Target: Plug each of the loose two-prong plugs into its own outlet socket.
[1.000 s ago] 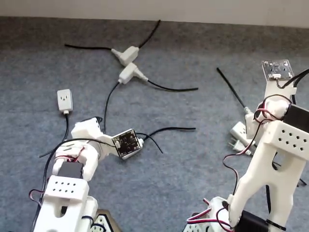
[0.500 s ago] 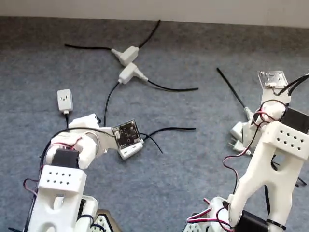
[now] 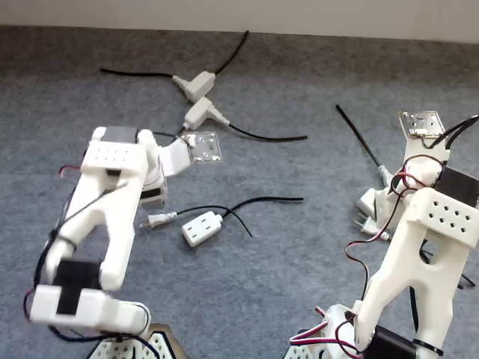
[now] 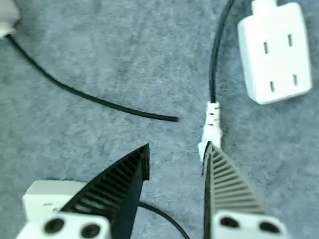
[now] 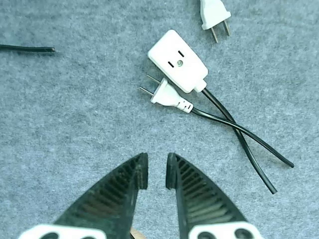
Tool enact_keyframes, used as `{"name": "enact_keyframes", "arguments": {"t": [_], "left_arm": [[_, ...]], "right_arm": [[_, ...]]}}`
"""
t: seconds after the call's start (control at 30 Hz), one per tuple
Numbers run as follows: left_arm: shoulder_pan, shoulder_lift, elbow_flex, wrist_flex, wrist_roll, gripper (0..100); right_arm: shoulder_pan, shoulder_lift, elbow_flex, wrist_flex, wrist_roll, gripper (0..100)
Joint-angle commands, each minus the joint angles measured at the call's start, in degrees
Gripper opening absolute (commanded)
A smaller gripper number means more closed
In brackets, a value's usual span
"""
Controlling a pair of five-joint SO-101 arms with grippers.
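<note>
On grey carpet (image 3: 299, 254), left gripper (image 4: 177, 149) gapes wide and empty, one fingertip (image 4: 219, 169) over a plug (image 4: 213, 119) (contact unclear), prongs aimed away from the outlet (image 4: 274, 50); right gripper (image 5: 157, 162), barely parted, is empty too, near second plug (image 5: 168, 95) lying flat alongside second outlet (image 5: 178, 60), axes roughly parallel.

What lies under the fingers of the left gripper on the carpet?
Below the open left gripper, a white plug on a black cord meets one finger, which covers its prongs. A white block is partly hidden by the other finger.
</note>
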Motion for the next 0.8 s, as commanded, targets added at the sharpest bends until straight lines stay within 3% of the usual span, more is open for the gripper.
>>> {"name": "enact_keyframes", "arguments": {"t": [0.0,0.17,0.77], "left_arm": [[-0.48,7.87,-9.71,8.09,-1.32,18],[-0.48,14.90,-15.87,11.25,-1.41,18],[0.40,24.40,-17.27,10.73,-1.49,17]], "right_arm": [[0.66,-0.57,-0.31,-0.84,0.70,7.7],[0.31,-0.57,-0.31,-0.92,0.70,7.7],[0.57,-0.13,-0.31,-0.92,0.70,7.7]]}}
